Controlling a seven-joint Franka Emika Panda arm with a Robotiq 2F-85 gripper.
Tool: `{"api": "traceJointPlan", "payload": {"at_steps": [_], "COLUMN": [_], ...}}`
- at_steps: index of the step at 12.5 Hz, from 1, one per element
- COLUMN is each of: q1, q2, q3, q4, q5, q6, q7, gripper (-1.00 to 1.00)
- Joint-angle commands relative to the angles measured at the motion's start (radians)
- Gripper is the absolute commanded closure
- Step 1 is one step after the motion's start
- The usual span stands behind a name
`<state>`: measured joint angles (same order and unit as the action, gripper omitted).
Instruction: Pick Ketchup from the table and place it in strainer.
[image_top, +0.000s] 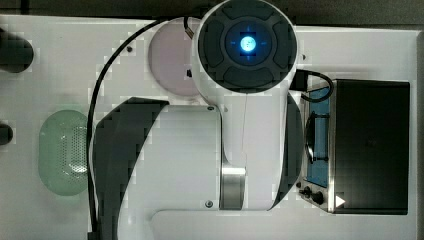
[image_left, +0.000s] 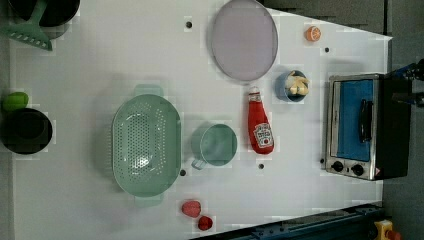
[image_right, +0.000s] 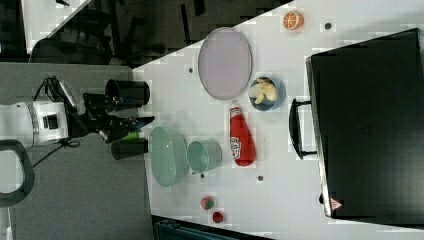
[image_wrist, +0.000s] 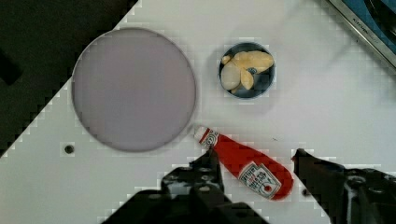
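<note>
1. Gripper (image_wrist: 254, 170) fingers fill the lower edge of the wrist view, spread wide with nothing between them; I read them as open and empty.
2. Between those fingers, well below them on the table (image_left: 90, 65), lies the ketchup (image_wrist: 245, 165) on its side, white cap toward the greyish-pink plate (image_wrist: 134, 88).
3. On the left view I see the ketchup (image_left: 260, 125) right of centre, just beside the small round green bowl (image_left: 216, 145) and near the blue dish of pale food (image_left: 292, 86).
4. I find the strainer (image_left: 146, 145) left of centre in the left view, on the far side of the bowl from the bottle and bare inside.
5. On the right view the gripper (image_right: 131, 125) hangs at the left, well off the table surface.
6. My judgement: I am at the approach step, nothing picked yet.
7. Next I need to descend straight onto the bottle's red body, turn the fingers across its width, close, then carry it over the bowl to the strainer without clipping the bowl's rim.
</note>
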<state>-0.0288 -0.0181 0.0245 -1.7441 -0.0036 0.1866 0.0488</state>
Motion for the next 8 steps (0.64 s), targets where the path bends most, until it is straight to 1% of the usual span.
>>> {"api": "traceJointPlan", "payload": {"at_steps": [1, 3, 5, 8], "q1": [-0.097, -0.096, -0.095, -0.093], "q2": [-0.168, -0.146, -0.116, -0.064], "q3": [0.061, 0.066, 0.076, 0.093], "q4": [-0.074, -0.1, -0.147, -0.237], "q5": [0.029, 0.029, 0.029, 0.029], "q6": [-0.146, -0.135, -0.12, -0.046], "q7": [-0.057, -0.071, -0.132, -0.348], "gripper": [-0.58, -1.0, -1.0, -1.0]}}
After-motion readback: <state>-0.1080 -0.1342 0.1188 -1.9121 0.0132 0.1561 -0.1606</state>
